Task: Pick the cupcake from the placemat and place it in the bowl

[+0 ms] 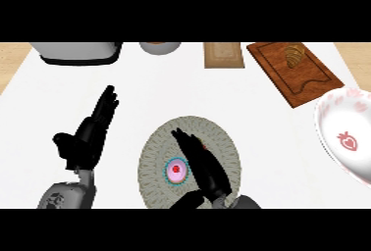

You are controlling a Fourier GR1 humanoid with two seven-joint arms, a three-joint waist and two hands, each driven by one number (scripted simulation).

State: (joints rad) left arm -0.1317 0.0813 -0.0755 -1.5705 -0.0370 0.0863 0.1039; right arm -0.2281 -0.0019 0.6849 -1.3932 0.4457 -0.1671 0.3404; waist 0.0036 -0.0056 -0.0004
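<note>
One cupcake (pixel 176 171) sits on the round grey placemat (pixel 156 147), left of the mat's centre, pink top with a red dot and a teal wrapper rim. Not yet lifted.

Right hand (pixel 201 165) lies over the mat just beside the cupcake on its right, fingers straight and pointing up the counter, thumb low near the mat's near edge. Released, holding nothing. Judged as lined up alongside so that fingers and thumb can close around the cupcake from the side.

Left hand (pixel 88 135) shows at the view's left, off the mat, fingers straight and up; open and resting, clear of the work.

One bowl (pixel 346 139), white with a strawberry print, at the right edge, partly cut off by the view, well apart from the mat. The carry would run rightward.

Along the far edge:
- one wooden cutting board (pixel 293 73) with one croissant (pixel 295 55) on it
- one smaller tan board (pixel 223 55)
- one grey appliance (pixel 78 52), cut off
- one round white object (pixel 160 47), identity unclear
</note>
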